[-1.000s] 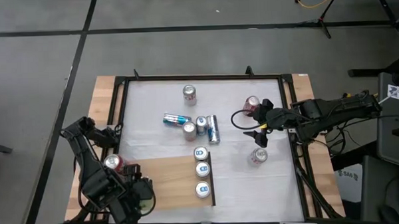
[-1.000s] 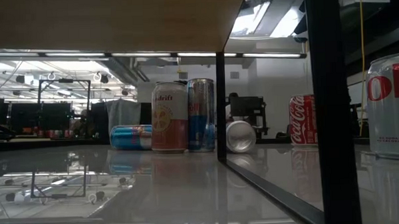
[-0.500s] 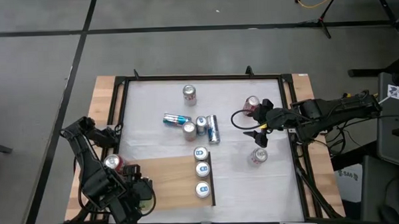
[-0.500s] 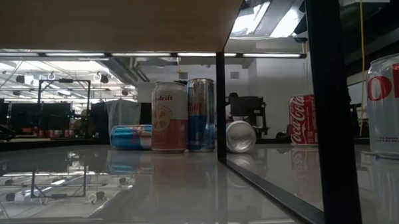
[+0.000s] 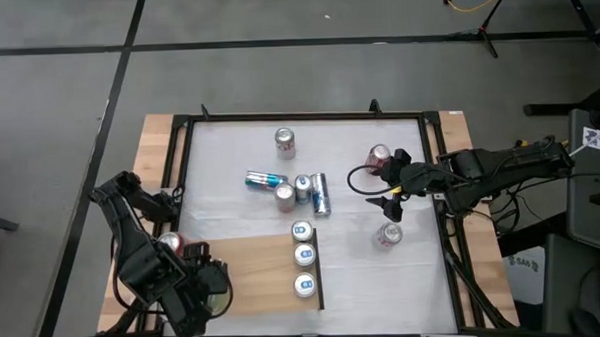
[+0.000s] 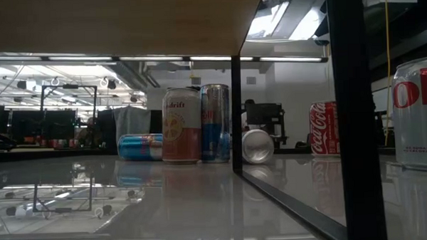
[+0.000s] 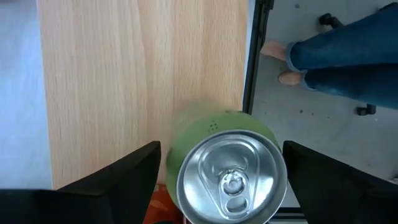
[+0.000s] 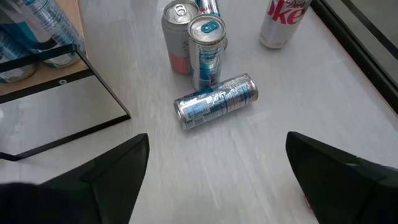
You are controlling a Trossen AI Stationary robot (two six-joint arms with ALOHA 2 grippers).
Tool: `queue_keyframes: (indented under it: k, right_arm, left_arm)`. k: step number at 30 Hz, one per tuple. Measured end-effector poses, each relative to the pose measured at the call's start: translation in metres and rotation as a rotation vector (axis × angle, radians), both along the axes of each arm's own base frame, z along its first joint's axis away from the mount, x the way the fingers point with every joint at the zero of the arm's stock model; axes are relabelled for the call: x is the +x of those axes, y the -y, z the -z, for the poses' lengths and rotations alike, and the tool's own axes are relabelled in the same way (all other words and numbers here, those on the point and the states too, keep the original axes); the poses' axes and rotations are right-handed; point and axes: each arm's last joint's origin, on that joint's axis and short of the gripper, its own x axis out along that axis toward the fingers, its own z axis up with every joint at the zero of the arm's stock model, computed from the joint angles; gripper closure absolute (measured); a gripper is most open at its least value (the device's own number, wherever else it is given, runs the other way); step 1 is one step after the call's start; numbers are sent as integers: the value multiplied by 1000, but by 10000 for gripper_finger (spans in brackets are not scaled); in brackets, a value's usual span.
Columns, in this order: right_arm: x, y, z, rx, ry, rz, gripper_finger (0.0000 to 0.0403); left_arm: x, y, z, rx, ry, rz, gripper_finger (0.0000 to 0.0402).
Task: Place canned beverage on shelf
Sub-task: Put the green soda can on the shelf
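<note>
Since the earlier frame the left arm has stayed nearly still at the shelf's (image 5: 254,275) outer end. The left gripper (image 7: 217,180) stands spread around an upright green can (image 7: 225,171), its top facing the wrist camera. Three blue-topped cans (image 5: 303,256) line the shelf's dark strip. The right gripper (image 5: 389,197) waits spread over the table (image 5: 364,276).

Both arms are matte black and chunky-jointed; a looping black cable and a small yellow marking sit just behind the right end effector (image 5: 378,194).
</note>
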Motion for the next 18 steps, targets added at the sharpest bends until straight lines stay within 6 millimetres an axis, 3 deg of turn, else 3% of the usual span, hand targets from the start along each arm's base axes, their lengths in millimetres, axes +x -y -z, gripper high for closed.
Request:
queue_keyframes:
  k: [18]
  right_arm:
    - [0, 0, 0, 0, 0, 0, 35]
  left_arm:
    - [8, -4, -2, -54, -10, 14, 79]
